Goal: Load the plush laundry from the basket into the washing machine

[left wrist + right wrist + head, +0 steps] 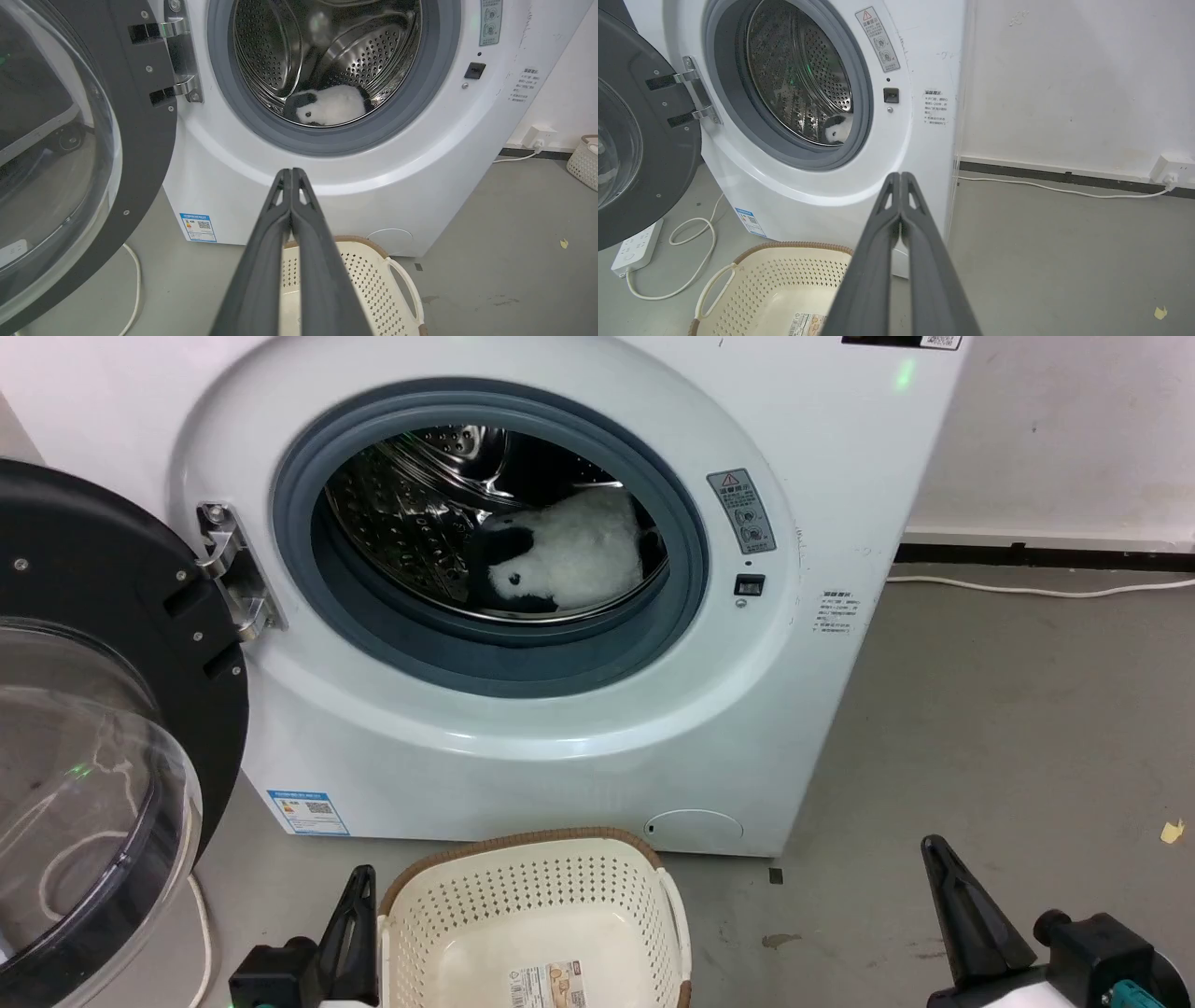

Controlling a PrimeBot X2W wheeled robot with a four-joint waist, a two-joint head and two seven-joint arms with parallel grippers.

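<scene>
got plush laundry [569,555] lying low in drum [401,513] of washing machine [523,747], close to grey seal [392,644]. basket [523,887] empty on floor just in front. l gripper [291,171] + r gripper [900,174] pinched together, holding nothing. could trap toy in seal if door [112,588] swung shut w/o nudging deeper; could clip basket reaching in.

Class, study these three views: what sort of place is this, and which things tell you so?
Probably a laundry corner in a utility room or lab: a white front-loading washing machine stands open on a bare grey floor, a perforated laundry basket sits before it, and a power strip lies beside it.
</scene>
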